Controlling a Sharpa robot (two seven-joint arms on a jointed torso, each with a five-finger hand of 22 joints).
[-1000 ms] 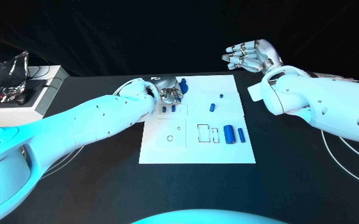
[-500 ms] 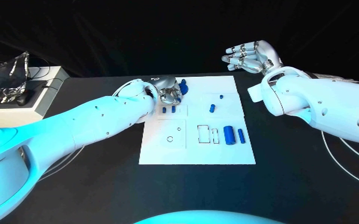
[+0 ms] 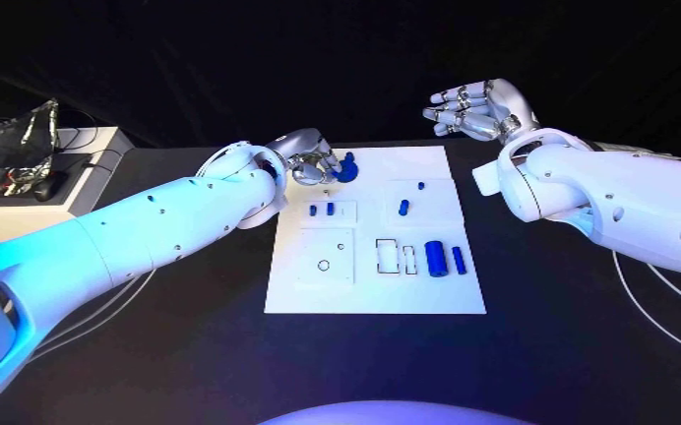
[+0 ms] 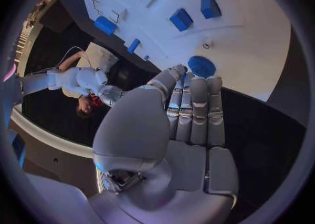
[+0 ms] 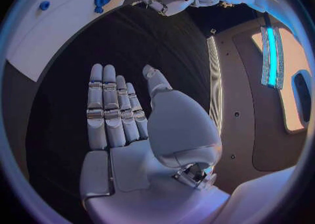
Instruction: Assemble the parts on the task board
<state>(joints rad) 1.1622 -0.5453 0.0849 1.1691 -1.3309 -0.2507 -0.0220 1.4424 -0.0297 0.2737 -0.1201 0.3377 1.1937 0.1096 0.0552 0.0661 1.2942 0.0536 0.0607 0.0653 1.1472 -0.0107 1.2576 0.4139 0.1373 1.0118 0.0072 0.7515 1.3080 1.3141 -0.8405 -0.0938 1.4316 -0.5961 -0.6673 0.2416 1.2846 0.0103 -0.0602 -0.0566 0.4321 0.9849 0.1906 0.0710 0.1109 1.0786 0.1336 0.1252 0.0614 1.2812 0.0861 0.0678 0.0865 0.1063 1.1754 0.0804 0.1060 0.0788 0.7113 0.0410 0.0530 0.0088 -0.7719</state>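
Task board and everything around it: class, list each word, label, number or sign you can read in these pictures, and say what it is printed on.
None can be read.
The task board bears only outlined shapes and small rings, with no letters or numbers.
The blue parts carry no markings.
The pale box at the table's edge shows no legible label; any print there is too small to tell.
The left hand and right hand show no readable lettering.

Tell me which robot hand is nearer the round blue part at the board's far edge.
Left. The left robot hand hovers right beside the round blue part; the right robot hand is raised off the task board.
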